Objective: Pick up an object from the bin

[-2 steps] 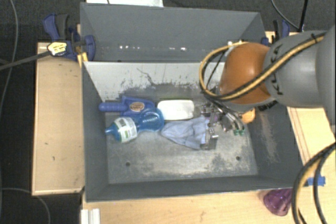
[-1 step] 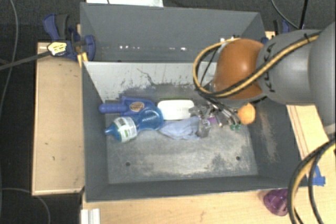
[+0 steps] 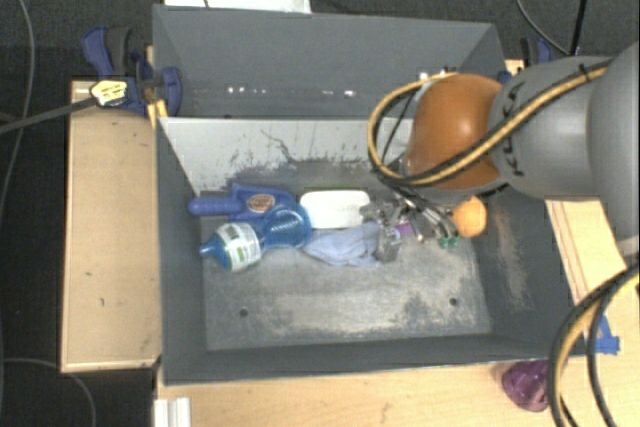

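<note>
My gripper (image 3: 386, 237) is down in the middle of the bin, at the right end of a crumpled pale lilac cloth (image 3: 340, 246). Just behind the cloth lies a white oblong bar (image 3: 334, 208). A small orange ball (image 3: 469, 217) rests to the right of the gripper, with a small purple and green piece (image 3: 432, 233) between them. Whether the gripper has hold of the cloth is hidden from me.
At the left of the bin lie a blue bottle with a white label and blue cap (image 3: 255, 235) and a blue handled tool (image 3: 232, 204) behind it. The arm with its orange cover hangs over the bin's back right. Bare floor runs along the front.
</note>
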